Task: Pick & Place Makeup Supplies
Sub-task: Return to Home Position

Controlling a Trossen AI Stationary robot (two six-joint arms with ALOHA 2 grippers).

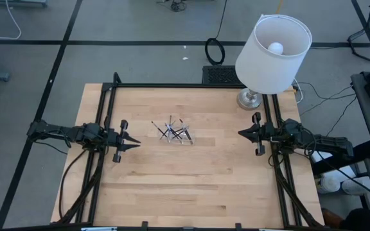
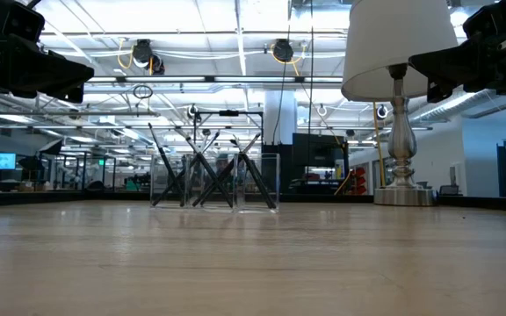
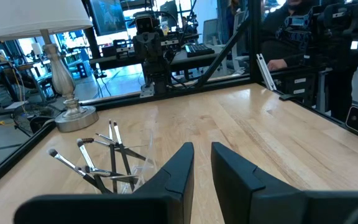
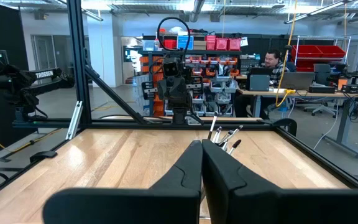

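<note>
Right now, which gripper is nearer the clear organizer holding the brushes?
Left. The left gripper hovers just left of the organizer; the right gripper hangs farther off to its right, by the lamp.

The only legible lettering was the white word "TROSSEN", printed along a link of a dark metal robot arm [image 4: 42,76] standing beyond the pale wooden table's [image 4: 123,155] edge. Nothing else could be read.
</note>
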